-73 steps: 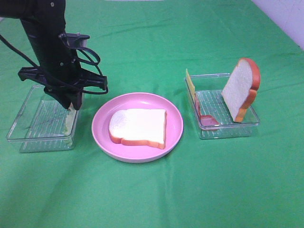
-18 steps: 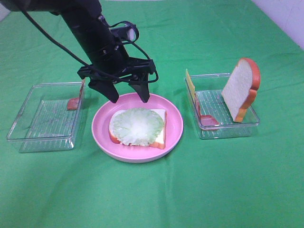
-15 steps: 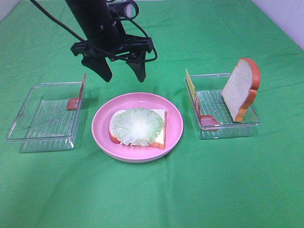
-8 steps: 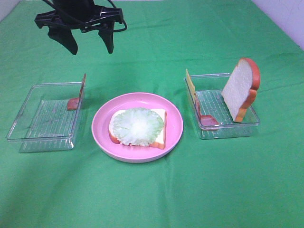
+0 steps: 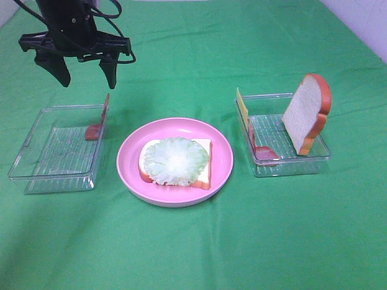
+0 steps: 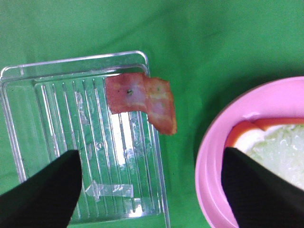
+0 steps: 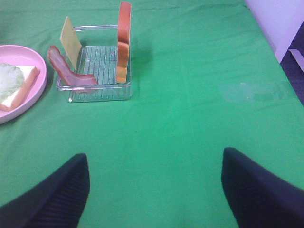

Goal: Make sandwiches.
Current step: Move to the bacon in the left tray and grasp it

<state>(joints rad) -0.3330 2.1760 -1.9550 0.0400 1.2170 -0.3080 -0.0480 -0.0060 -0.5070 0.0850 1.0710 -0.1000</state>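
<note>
One bacon strip [image 6: 142, 102] straddled the tray rim [image 5: 60, 107], so the empty, wide-open left gripper [image 5: 87, 80] at upper left needed a square drop

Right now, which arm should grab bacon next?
Left. The left gripper, open, hangs over the left tray with bacon draped on its wall. The right gripper sits well short of the other bacon.

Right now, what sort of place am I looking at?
Probably a robot test bench, not a kitchen: a table under green cloth, toy bread standing in a clear tray, and a black claw above.
</note>
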